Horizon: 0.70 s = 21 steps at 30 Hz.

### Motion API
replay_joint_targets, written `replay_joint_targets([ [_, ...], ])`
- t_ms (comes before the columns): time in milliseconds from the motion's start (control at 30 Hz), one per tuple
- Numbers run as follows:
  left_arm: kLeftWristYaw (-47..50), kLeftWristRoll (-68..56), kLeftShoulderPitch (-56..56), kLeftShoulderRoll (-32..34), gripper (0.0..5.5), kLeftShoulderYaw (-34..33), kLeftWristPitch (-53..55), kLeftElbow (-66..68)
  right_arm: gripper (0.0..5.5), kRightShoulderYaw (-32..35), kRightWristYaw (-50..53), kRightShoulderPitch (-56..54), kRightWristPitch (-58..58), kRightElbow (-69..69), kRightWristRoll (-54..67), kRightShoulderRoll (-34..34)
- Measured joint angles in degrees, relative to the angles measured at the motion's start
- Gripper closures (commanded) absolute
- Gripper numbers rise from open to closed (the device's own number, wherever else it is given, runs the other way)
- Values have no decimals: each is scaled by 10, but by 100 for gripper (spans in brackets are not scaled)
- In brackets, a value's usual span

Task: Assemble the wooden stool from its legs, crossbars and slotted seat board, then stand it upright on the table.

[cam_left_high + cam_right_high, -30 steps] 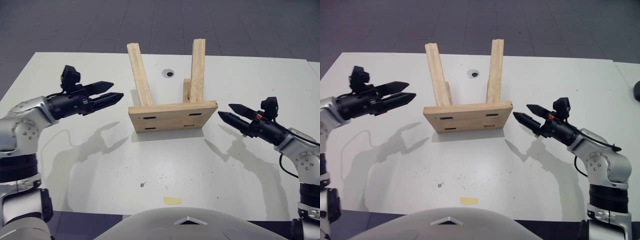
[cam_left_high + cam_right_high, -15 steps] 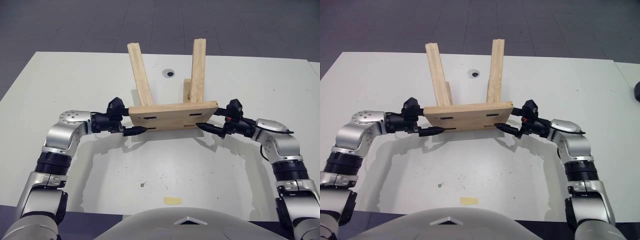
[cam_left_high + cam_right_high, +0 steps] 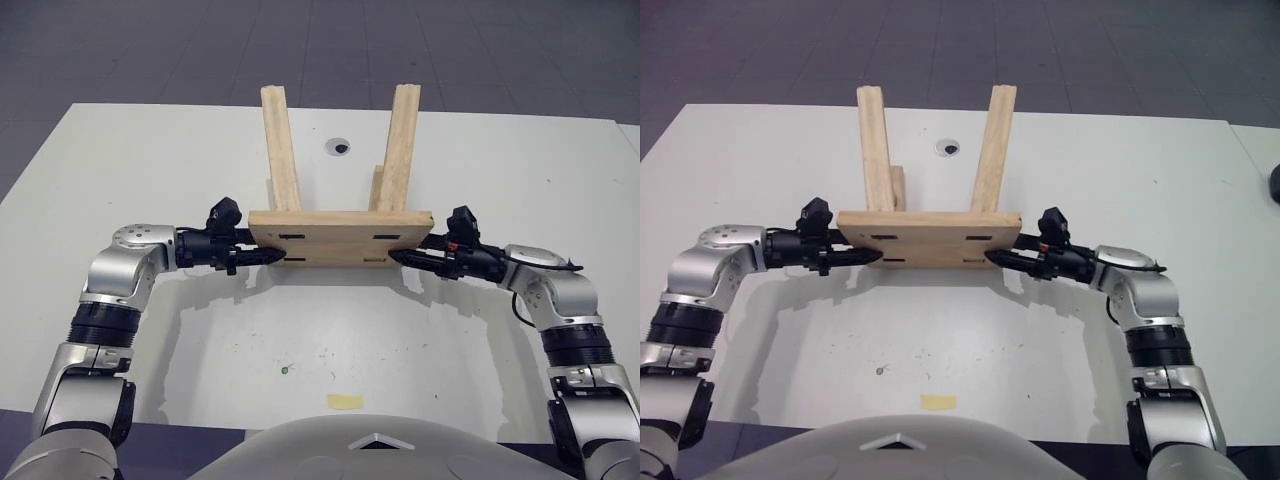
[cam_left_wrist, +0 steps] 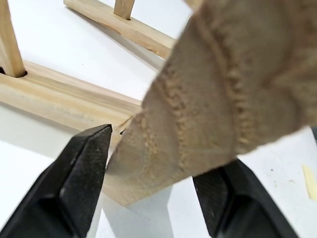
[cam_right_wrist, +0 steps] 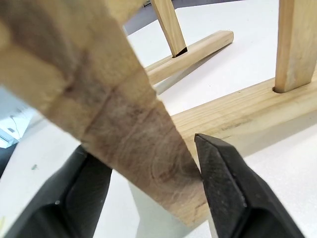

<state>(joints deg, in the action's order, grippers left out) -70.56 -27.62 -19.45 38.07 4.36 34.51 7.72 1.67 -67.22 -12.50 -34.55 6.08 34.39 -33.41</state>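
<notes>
The pale wooden stool (image 3: pixel 340 200) sits in the middle of the head views, tipped on its side on the white desk (image 3: pixel 150 160). Its slotted seat board (image 3: pixel 340 238), a flat rectangle of light wood, stands on edge and faces the robot, showing four short dark slots. Two square wooden legs (image 3: pixel 280 150) run from the board toward the top of the frame, splaying slightly, with a stub of crossbar (image 3: pixel 378 190) beside the right-hand one. The left pincer (image 3: pixel 262 254) is closing on the board's lower left corner and the right pincer (image 3: pixel 400 257) on its lower right corner, both arms lying low across the desk. In the wrist views the black fingers (image 4: pixel 81 168) of the left one and those (image 5: pixel 223 178) of the right one sit on either side of the board's thickness, wood not yet clamped between them. I cannot tell whether the board's bottom edge touches the desk. A small round hole (image 3: pixel 339 147) lies between the legs, and a yellow scrap of tape (image 3: pixel 345 402) sits at lower centre.
</notes>
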Motion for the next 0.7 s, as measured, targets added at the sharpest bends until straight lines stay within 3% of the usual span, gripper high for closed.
replay_joint_targets([
  [267,24,-148,19,25,339,-105,155,-109,324,124,106,49,-173,-125,229,14],
  [567,263,-333,-68,-103,353,-231,235,-101,402,167,388,56,-97,-176,525,106],
  [700,408,-375,-119,-160,355,-256,249,-78,322,163,499,46,-57,-192,574,149],
])
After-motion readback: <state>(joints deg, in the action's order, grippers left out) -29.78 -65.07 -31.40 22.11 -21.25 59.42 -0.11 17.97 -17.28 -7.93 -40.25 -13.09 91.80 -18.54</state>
